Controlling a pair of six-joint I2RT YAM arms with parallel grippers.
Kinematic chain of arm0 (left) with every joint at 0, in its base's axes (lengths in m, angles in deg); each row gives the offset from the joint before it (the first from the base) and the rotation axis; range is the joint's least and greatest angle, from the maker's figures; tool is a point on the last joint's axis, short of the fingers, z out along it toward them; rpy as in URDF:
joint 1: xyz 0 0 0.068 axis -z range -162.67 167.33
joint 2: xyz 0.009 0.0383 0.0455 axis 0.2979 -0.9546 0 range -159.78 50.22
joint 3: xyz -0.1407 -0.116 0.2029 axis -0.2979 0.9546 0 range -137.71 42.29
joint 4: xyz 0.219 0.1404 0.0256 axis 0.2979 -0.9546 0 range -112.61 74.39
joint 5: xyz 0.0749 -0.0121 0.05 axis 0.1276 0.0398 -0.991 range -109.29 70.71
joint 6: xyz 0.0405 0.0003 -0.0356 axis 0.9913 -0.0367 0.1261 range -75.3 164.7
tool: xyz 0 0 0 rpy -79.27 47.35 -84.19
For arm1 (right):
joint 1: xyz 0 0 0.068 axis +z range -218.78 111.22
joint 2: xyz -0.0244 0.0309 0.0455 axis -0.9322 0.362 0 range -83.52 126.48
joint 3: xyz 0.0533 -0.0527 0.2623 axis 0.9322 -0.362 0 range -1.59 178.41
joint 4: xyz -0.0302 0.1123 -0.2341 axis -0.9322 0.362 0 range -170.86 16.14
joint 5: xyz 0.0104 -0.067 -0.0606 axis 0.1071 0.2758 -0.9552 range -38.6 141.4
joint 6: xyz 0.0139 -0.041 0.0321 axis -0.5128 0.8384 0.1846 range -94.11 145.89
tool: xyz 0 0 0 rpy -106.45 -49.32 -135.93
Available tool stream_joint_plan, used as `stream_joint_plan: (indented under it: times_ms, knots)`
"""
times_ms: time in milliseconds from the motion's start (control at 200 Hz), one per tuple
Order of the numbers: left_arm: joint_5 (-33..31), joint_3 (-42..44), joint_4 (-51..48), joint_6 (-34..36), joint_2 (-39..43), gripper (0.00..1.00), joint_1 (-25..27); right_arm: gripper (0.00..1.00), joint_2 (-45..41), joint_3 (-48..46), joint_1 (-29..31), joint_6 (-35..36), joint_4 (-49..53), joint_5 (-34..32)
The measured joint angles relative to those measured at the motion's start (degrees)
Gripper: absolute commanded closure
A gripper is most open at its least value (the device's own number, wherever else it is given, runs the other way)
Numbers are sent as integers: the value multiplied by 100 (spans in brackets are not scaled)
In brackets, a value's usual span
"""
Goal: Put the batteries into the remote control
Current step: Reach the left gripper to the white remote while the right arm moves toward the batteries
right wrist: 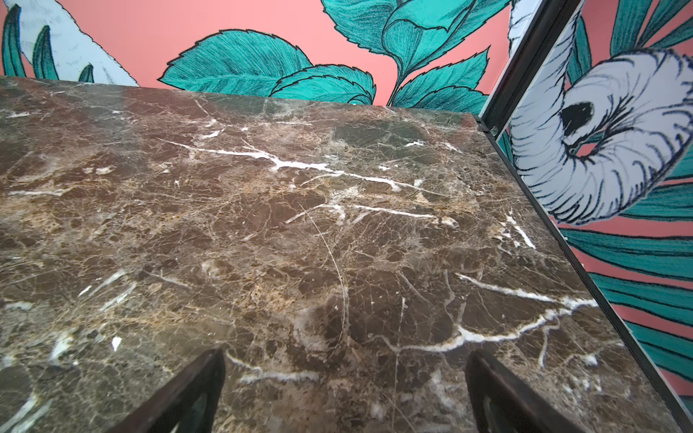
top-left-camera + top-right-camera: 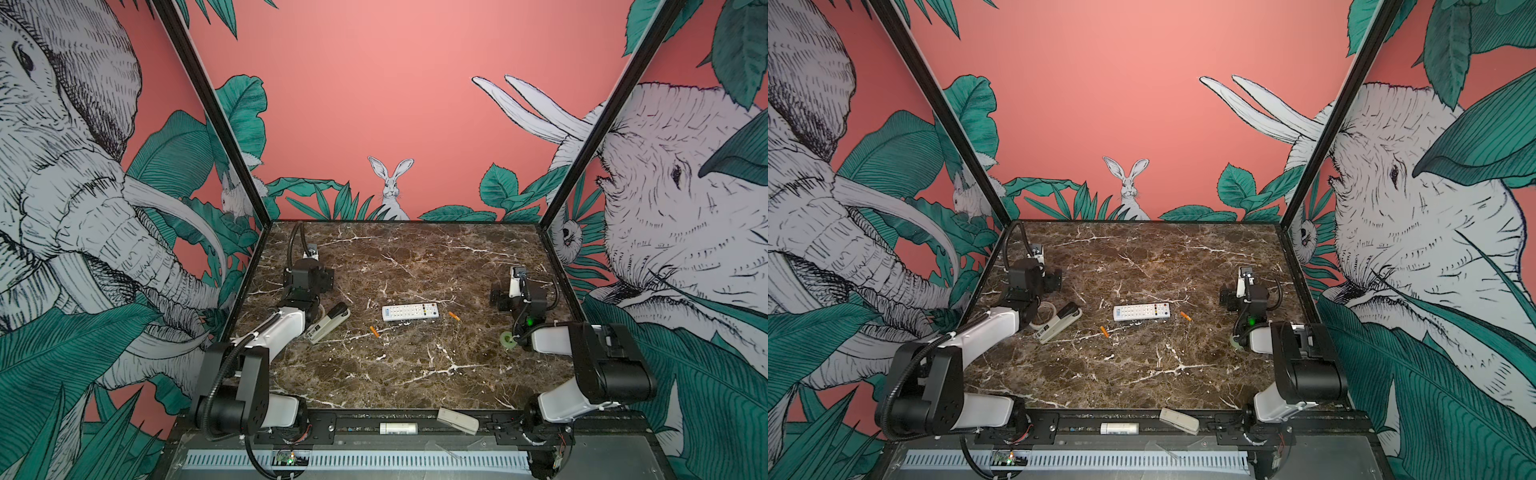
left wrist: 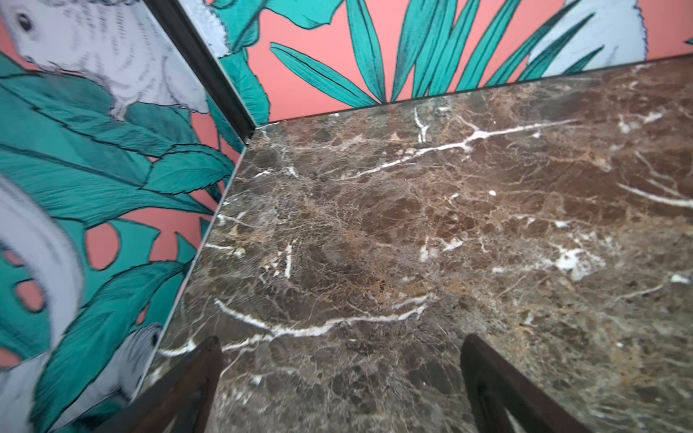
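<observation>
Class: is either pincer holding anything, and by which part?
Nothing is held. The left pincer and the right pincer are open and empty; remote control and batteries lie on the table.

— What is the work surface made of?
— A tabletop of dark brown marble, veined in white, is seen in both top views.
— How is it enclosed?
— It is closed in on three sides. The back wall is painted salmon pink, and a white rabbit is drawn at its foot among teal leaves.
— And the sides?
— A large elephant is drawn in black line on the left panel, and a second elephant on the right one. Black posts are set at the back corners.
— The light?
— The scene is evenly lit, with the back wall palest towards its upper middle.
</observation>
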State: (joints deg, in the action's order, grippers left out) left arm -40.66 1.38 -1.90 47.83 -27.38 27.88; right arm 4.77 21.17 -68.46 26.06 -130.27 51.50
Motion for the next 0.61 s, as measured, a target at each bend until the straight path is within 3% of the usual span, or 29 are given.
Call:
stream_joint_plan:
  times_ms: [120, 310, 605]
  knots:
    - [-267, -426, -839, -308, 334, 0, 236, 1, -17, 55, 2, 24, 186, 66]
    - [-247, -697, -1926, -632, 846, 0, 699, 1, -619, 1010, 212, 153, 1954, 39]
    - [1121, -1318, -3488, -564, 684, 0, 1810, 1, -1331, 2651, 1134, -155, 4483, -225]
